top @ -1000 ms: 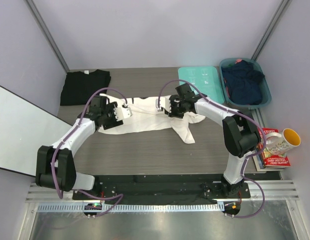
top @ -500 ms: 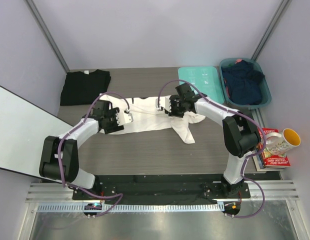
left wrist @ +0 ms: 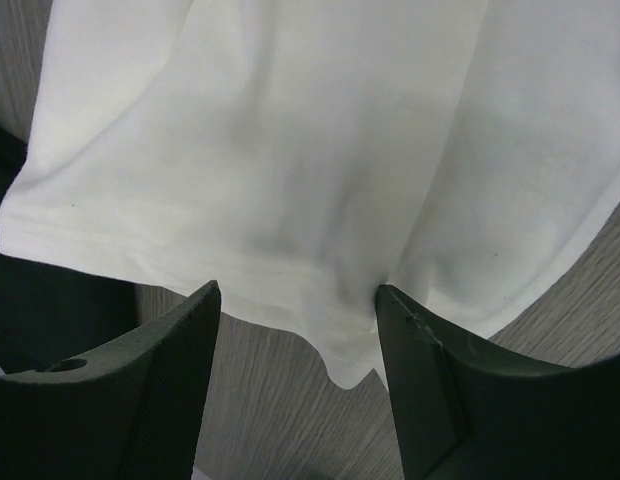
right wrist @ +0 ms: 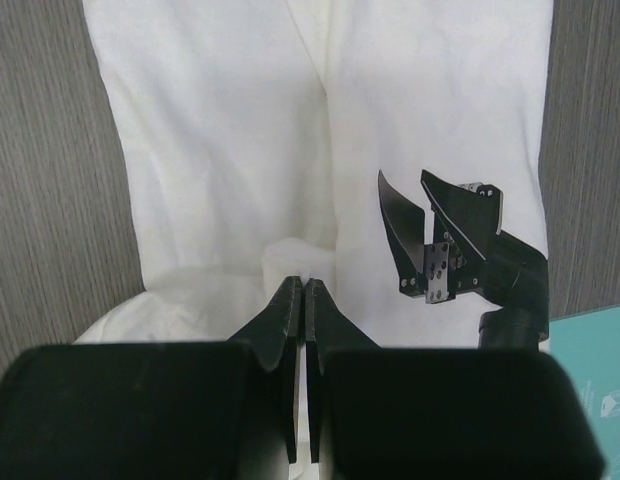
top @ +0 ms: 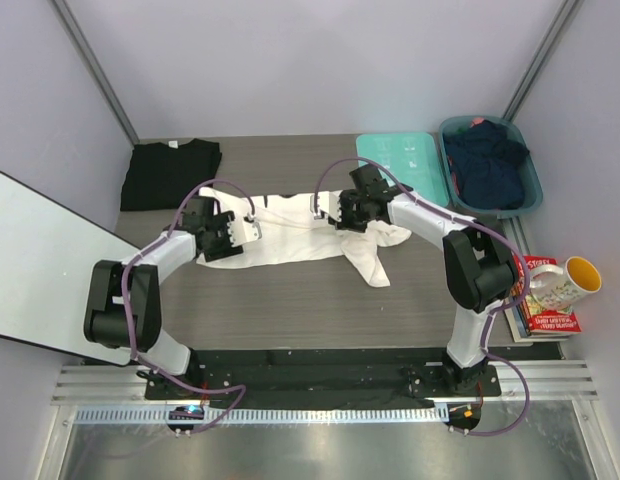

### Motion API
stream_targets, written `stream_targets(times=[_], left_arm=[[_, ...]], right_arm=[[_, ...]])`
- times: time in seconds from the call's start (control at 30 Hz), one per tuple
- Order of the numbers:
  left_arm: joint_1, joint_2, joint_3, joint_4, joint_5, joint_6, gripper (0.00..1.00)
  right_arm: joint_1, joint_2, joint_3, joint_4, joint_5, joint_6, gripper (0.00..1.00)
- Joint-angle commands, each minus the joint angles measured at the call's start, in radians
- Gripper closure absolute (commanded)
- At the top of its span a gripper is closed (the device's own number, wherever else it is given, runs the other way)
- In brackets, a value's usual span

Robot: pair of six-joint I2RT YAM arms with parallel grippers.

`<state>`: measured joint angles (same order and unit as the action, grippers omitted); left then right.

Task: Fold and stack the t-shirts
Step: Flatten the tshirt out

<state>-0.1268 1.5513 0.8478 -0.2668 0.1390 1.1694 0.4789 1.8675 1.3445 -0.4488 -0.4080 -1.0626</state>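
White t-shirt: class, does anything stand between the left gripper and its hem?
Nothing visible does. The left gripper is open, one finger on either side of the white t-shirt hem, and its cloth shows between them.

Folded t-shirt (top: 170, 172) lies behind-left of spread t-shirt (top: 290, 240).
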Motion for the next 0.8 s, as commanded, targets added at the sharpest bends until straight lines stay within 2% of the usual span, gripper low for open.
stream_targets(times=[0.0, 0.17, 0.27, 0.3, 0.37, 0.5, 0.53, 0.77], left_arm=[[0.019, 0.018, 0.056, 0.001, 0.019, 0.036, 0.36], [0.021, 0.049, 0.083, -0.015, 0.017, 0.042, 0.39], [0.023, 0.053, 0.102, -0.057, 0.022, 0.055, 0.48], [0.024, 0.052, 0.106, -0.08, 0.024, 0.055, 0.57], [0.027, 0.049, 0.114, -0.1, 0.03, 0.067, 0.59], [0.041, 0.011, 0.123, -0.12, 0.04, 0.055, 0.37], [0.044, 0.003, 0.128, -0.129, 0.048, 0.053, 0.34], [0.046, -0.017, 0.131, -0.186, 0.089, 0.052, 0.31]], right_arm=[[0.004, 0.005, 0.042, 0.015, 0.003, -0.004, 0.95], [0.004, 0.013, 0.048, 0.015, 0.008, -0.002, 0.95], [0.004, 0.015, 0.05, 0.016, 0.009, -0.002, 0.96], [0.004, 0.015, 0.051, 0.016, 0.011, -0.004, 0.96], [0.004, 0.018, 0.051, 0.015, 0.014, -0.004, 0.96], [0.004, 0.016, 0.05, 0.015, 0.023, -0.008, 0.96], [0.004, 0.016, 0.05, 0.016, 0.024, -0.01, 0.96], [0.004, 0.022, 0.056, 0.019, 0.018, -0.008, 0.96]])
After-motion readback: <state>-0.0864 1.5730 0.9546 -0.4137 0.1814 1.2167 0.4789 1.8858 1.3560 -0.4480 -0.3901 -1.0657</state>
